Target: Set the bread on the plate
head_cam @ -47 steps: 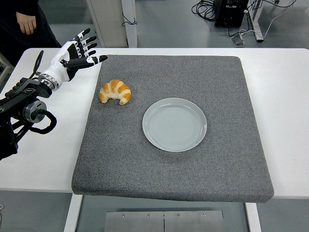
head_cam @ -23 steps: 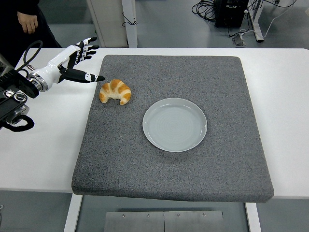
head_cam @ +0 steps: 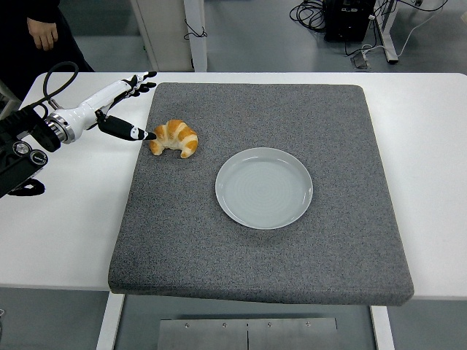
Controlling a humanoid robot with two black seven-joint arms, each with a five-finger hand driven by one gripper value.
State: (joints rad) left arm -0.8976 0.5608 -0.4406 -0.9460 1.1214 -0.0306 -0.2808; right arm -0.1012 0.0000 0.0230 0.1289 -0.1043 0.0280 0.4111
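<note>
Bread, a golden-brown crescent croissant (head_cam: 174, 138), lies on the large grey felt mat (head_cam: 263, 240) near that mat's far left corner, well apart from the round pale grey-blue plate (head_cam: 263, 187) at the mat's centre. The mat covers most of the white table (head_cam: 430, 146).

Compared with half a second earlier, the black left arm (head_cam: 25, 146) has drawn lower, and the white-and-black left hand (head_cam: 117, 103) has flattened out and dropped closer to the table. Its thumb tip has moved from just short of the croissant to the croissant's left end. The croissant and the plate have not moved.

The left hand's fingers (head_cam: 142, 80) are spread straight, pointing toward the mat's far left corner, and hold nothing. The thumb (head_cam: 131, 131) reaches away from them, its black tip touching or just beside the croissant's left end (contact cannot be confirmed). The croissant therefore lies to the right of the hand, ungrasped.

A person's dark sleeve and hand (head_cam: 42, 30) show at the top left.
</note>
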